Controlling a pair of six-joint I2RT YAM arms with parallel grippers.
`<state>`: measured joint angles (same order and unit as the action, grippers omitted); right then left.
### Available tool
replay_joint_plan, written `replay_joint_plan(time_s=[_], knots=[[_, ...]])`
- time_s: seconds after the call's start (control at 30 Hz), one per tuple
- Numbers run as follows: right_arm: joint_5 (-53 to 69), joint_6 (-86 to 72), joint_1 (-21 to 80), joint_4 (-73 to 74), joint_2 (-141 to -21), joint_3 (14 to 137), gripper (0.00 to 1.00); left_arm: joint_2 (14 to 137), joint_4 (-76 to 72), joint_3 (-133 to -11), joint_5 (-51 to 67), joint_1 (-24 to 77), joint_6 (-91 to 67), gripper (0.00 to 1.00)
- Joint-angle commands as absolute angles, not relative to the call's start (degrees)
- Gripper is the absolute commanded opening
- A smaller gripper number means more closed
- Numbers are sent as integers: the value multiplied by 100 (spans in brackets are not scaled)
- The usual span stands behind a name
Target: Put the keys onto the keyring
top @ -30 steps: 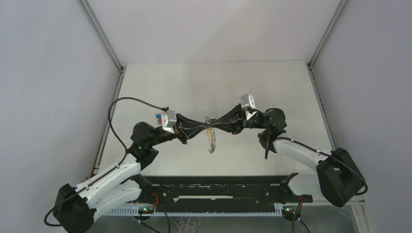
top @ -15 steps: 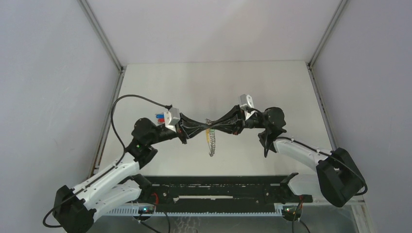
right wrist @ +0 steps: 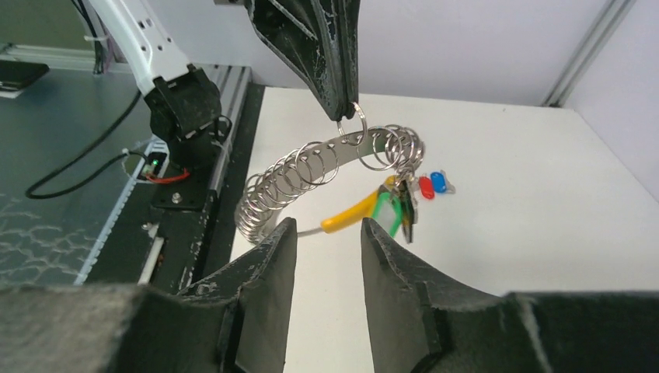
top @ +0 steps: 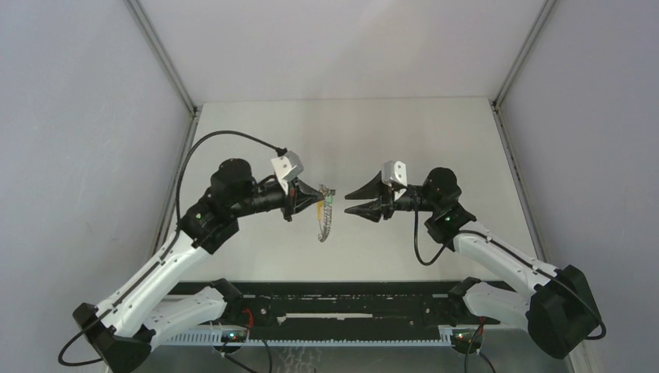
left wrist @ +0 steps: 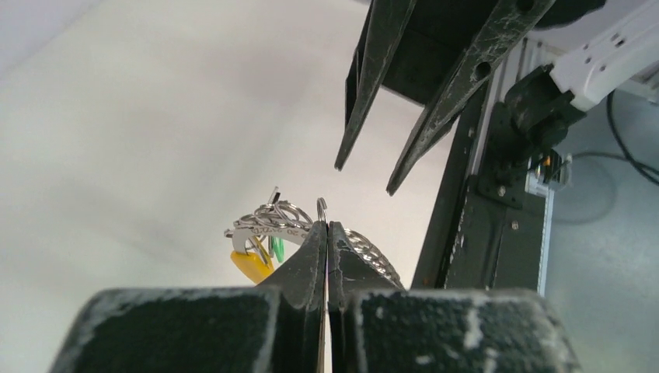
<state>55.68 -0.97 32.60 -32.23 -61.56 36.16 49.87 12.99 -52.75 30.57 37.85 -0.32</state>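
Keyring (right wrist: 334, 159) hanging in mid-air, pinched at one small ring on its top by the left gripper (left wrist: 326, 227). That gripper's two black fingers are pressed tightly together on the ring, and nothing else is between them. From the pinched ring, a curved silvery strand strung with many small rings sweeps away and downward below the fingertips. A yellow tab (right wrist: 350, 214) and a green tab (right wrist: 387, 216) dangle from the strand just under the left gripper.

Directly facing it, tip to tip, is the right gripper (right wrist: 328, 233). Its fingers are spread apart and hold nothing. A clear gap of air separates its tips from the left gripper, and the hanging keyring lies in that gap, close to the left gripper's side.

Farther out, the keys (right wrist: 432, 185) lie on the white table (right wrist: 544, 256). They are below and beyond the keyring as seen from the right gripper, well apart from both grippers. One has a red head and one a blue head, lying just beside each other. From overhead they are hidden. A black rail (top: 350, 299) runs along the table edge behind both grippers, near the arm bases.
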Motion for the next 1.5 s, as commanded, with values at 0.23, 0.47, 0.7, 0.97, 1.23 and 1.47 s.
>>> replay_joint_plan(time_s=[0.23, 0.47, 0.7, 0.97, 1.23, 1.47], knots=[[5520, 692, 3402, -3125, -6579, 3947, 38, 5837, 3332, -6275, 2985, 3979, 836, 0], [5960, 1030, 3532, -2761, -7270, 4113, 36, 6228, 2309, -5737, 3255, 4084, 534, 0], [6392, 1692, 3586, -2040, -7472, 4183, 32, 6317, 1249, -5190, 3458, 4157, 529, 0], [6533, 2222, 3606, -1097, -7710, 4516, 17, 6206, 1116, -5070, 3493, 4157, 694, 0], [6596, 2156, 3564, -1020, -7511, 4529, 3, 6135, 1292, -5068, 3413, 4157, 800, 0], [6247, 2039, 3536, -922, -7204, 4533, 0, 5605, 362, -4413, 3081, 4157, 531, 10]])
